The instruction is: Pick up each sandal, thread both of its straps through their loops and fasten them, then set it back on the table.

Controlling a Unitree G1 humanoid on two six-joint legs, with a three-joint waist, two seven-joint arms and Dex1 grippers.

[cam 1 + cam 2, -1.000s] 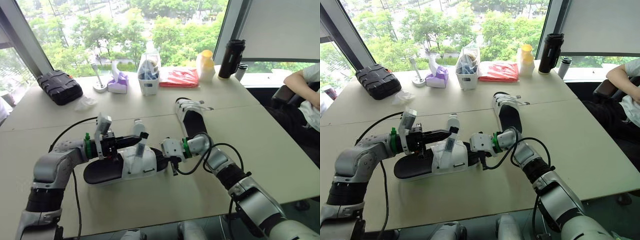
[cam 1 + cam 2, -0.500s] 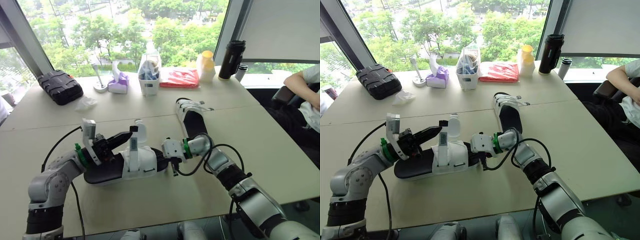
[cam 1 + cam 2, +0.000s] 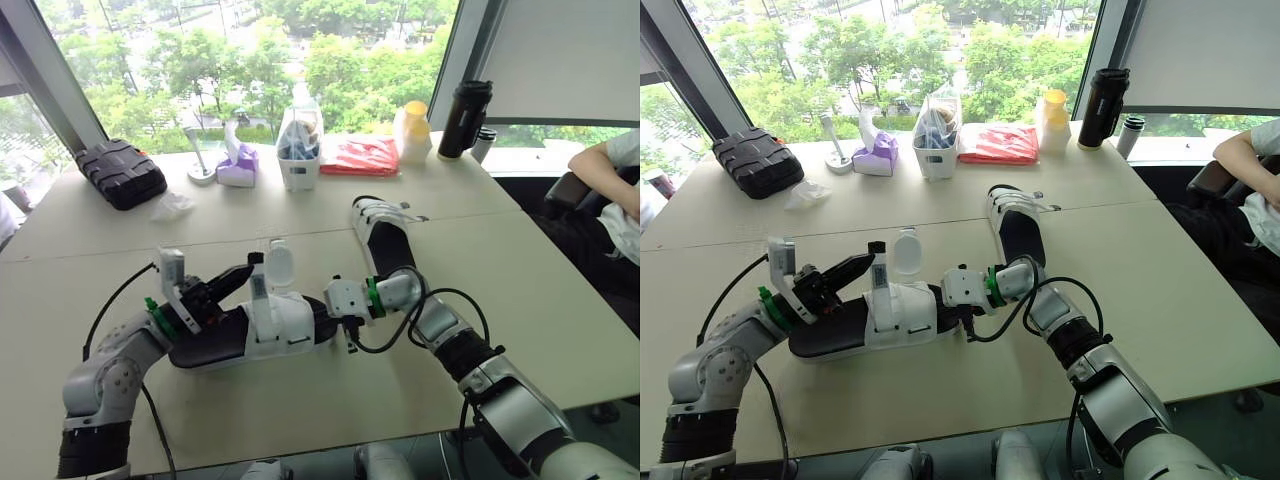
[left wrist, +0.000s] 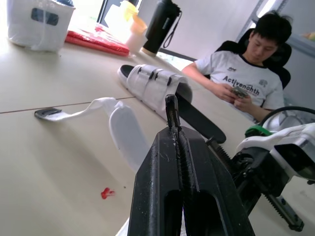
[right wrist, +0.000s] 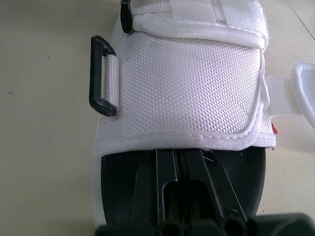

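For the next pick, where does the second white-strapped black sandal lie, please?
That sandal lies right of centre on the beige table, beyond the right pincer, in both eye views.

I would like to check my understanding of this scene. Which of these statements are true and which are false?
1. The left gripper is shut on a strap of the near sandal. True.
2. The second sandal lies on the floor. False: it lies on the table, beyond the right gripper.
3. The black flask lies on its side. False: it stands upright by the window.
4. The right gripper is at one end of the near sandal. True.
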